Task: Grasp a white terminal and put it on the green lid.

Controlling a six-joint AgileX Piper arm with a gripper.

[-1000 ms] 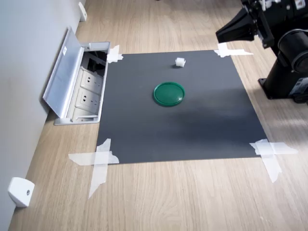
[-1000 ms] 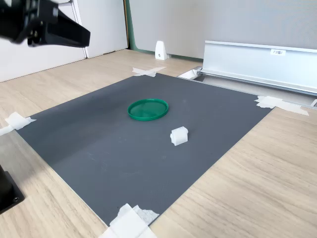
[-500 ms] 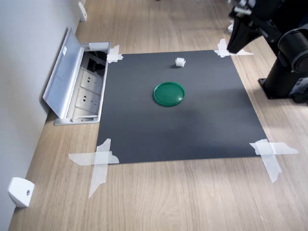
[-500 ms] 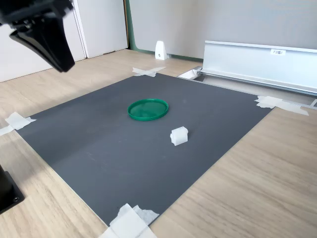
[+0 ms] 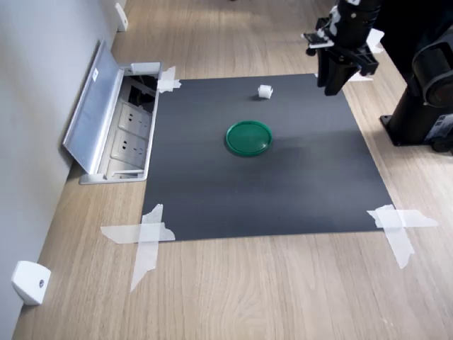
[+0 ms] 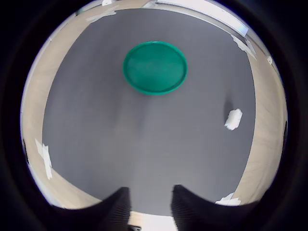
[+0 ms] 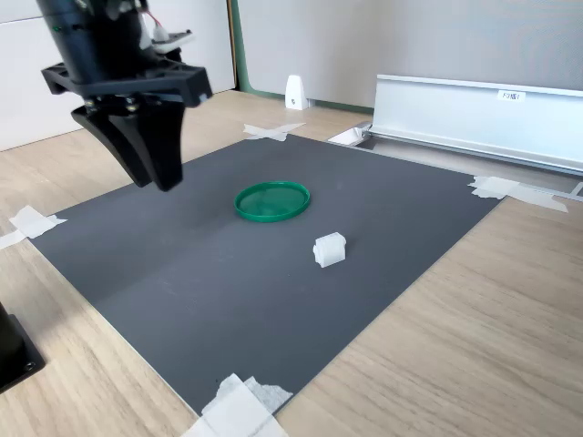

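Observation:
The white terminal (image 5: pixel 265 91) (image 7: pixel 330 248) (image 6: pixel 234 119) is a tiny block resting on the dark grey mat. The green lid (image 5: pixel 248 137) (image 7: pixel 272 200) (image 6: pixel 155 67) lies flat near the mat's middle, a short way from the terminal. My gripper (image 5: pixel 331 91) (image 7: pixel 155 182) (image 6: pixel 149 202) points straight down and hovers above the mat. In the first exterior view it is to the right of the terminal and apart from it. Its fingers stand apart with only mat showing between them.
The grey mat (image 5: pixel 283 191) is taped to the wooden table top at its corners. An open table socket box (image 5: pixel 106 120) (image 7: pixel 474 109) borders one mat edge. A white wedge piece (image 5: pixel 30 282) sits by the wall. The arm's black base (image 5: pixel 425 106) stands beside the mat.
The gripper has swung from level and off to the side to pointing down over the mat, closer to the terminal. Terminal and lid have not moved.

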